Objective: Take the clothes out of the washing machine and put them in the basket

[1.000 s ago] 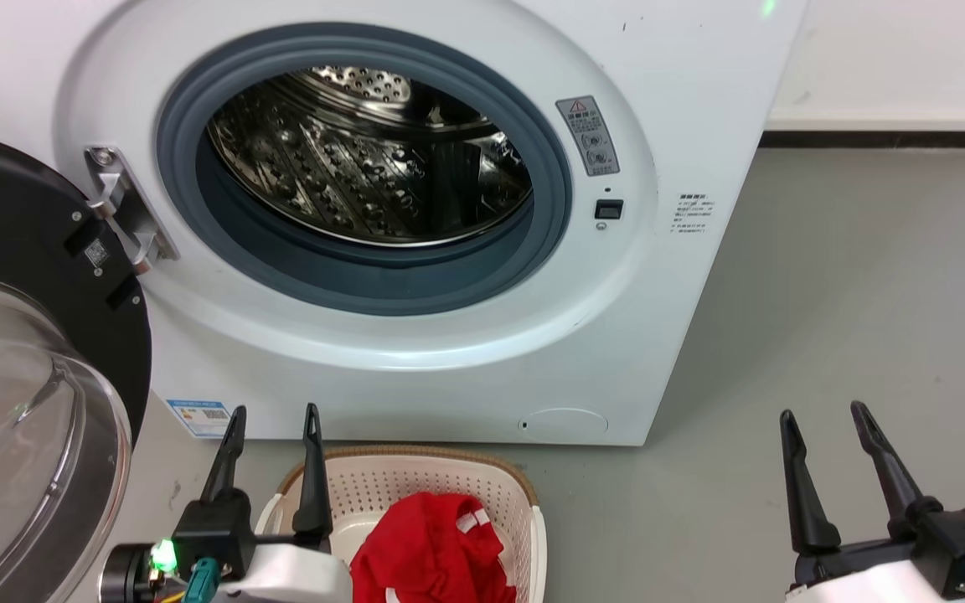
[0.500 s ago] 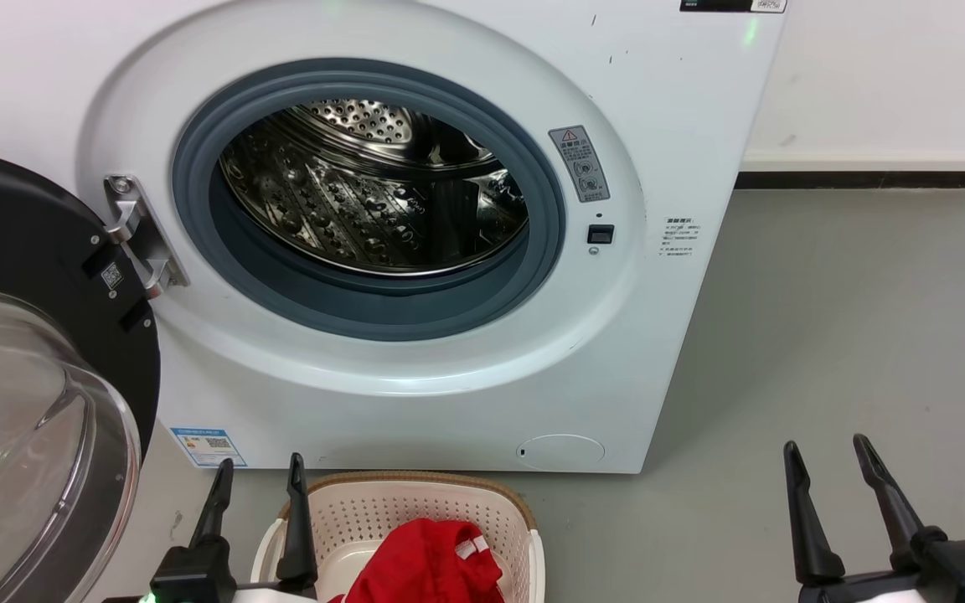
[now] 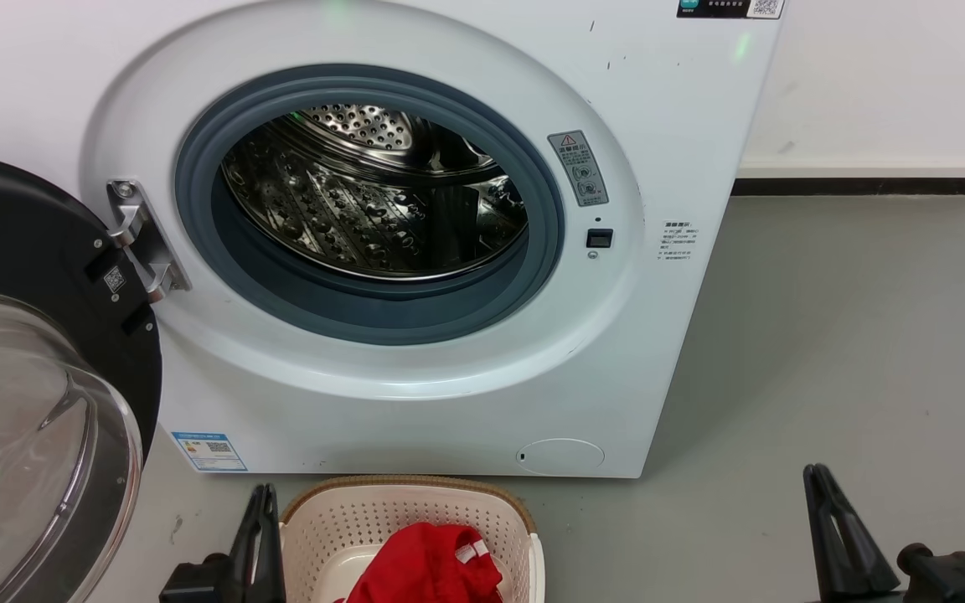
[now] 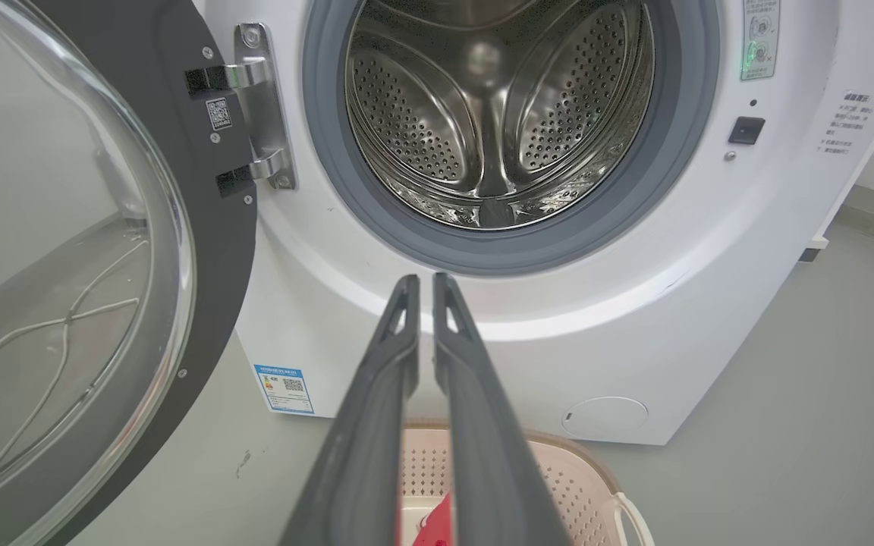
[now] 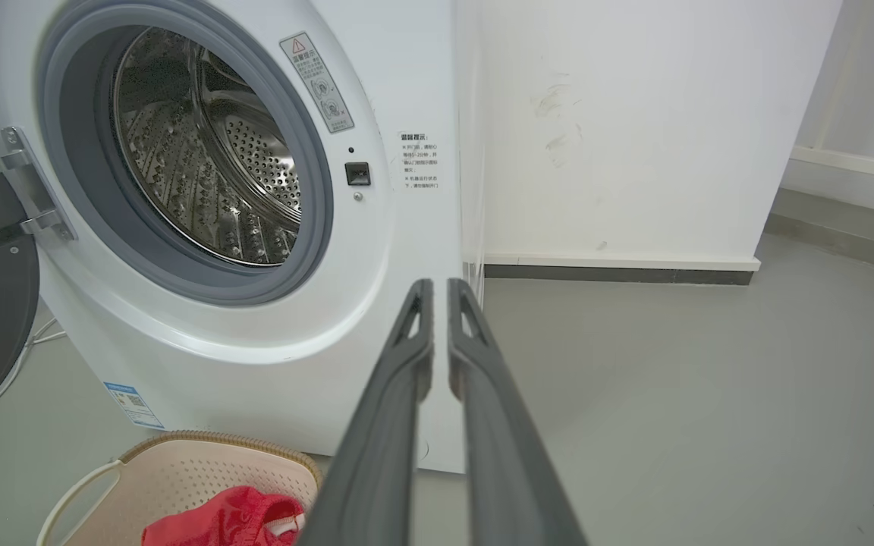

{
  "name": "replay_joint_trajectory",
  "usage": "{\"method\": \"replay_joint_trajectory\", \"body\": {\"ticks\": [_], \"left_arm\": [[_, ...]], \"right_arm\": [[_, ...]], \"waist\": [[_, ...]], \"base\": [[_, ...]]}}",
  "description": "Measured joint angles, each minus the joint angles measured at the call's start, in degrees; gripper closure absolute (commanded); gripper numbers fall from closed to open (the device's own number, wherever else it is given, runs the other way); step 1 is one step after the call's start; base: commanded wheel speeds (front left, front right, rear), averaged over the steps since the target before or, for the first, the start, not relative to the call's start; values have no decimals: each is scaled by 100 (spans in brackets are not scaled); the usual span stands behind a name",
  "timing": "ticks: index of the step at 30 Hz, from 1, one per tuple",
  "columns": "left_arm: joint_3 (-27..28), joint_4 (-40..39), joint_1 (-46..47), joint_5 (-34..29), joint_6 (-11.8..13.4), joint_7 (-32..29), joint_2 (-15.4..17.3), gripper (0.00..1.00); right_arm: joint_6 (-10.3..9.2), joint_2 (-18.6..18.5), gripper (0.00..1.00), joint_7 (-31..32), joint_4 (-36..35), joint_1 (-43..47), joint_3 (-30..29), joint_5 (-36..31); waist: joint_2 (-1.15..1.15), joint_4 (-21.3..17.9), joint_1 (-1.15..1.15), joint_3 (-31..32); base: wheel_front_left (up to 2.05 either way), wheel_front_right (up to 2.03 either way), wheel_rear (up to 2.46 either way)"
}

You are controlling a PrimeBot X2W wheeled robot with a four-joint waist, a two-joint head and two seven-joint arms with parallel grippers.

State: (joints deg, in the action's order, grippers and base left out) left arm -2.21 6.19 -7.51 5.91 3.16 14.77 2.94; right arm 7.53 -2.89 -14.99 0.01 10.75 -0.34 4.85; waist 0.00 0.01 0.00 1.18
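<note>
1. Clothes (image 3: 428, 565): a red heap lying inside the basket (image 3: 399, 486), which stands on the floor (image 3: 826, 352) just in front of the washing machine (image 3: 415, 419). I cannot tell whether the heap is one garment or two.
2. Drum (image 3: 374, 201): bare steel wherever it shows, with no red in it. The door (image 3: 30, 377) hangs wide open at the left. Judgement: the unloading looks finished or very near it.
3. Left gripper (image 4: 424, 282): fingers drawn nearly together with only a thin slit between them, holding nothing. It is above the basket and aimed at the machine's front.
4. Right gripper (image 5: 439, 287): the same narrow slit, also empty. It is well to the right of the basket, over bare floor.
5. Handling (judgement): soft, light, limp cloth. It will not break or slip much, but it will drape and trail when lifted. Best hold is a pinch on a raised fold at the top of the heap, not on a flat spread. I cannot tell whether it is damp.
6. Orientation: the heap is crumpled and shows no clear long axis. A white trim patch (image 3: 472, 550) faces up on its right side. The basket's mouth faces up, with its rounded far end toward the machine. Its near end is cut off in the pictures, so its long axis is undetermined.
</note>
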Motion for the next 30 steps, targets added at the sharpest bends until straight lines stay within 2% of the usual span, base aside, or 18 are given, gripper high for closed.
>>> {"method": "replay_joint_trajectory", "body": {"ticks": [3,17,30], "left_arm": [[7,137,-51,111,-11,-46,-1,100],[145,261,118,1662,-191,-428,-2,100],[280,347,342,2917,-352,-727,-3,100]], "right_arm": [[0,1,100,35,120,16,8,94],[-1,-65,100,323,355,-193,23,1802],[-1,-114,100,560,544,-430,15,3128]], "waist": [[0,0,0,-1],[0,0,0,-17],[0,0,1,-31]], "base": [[0,0,0],[0,0,0],[0,0,0]]}}
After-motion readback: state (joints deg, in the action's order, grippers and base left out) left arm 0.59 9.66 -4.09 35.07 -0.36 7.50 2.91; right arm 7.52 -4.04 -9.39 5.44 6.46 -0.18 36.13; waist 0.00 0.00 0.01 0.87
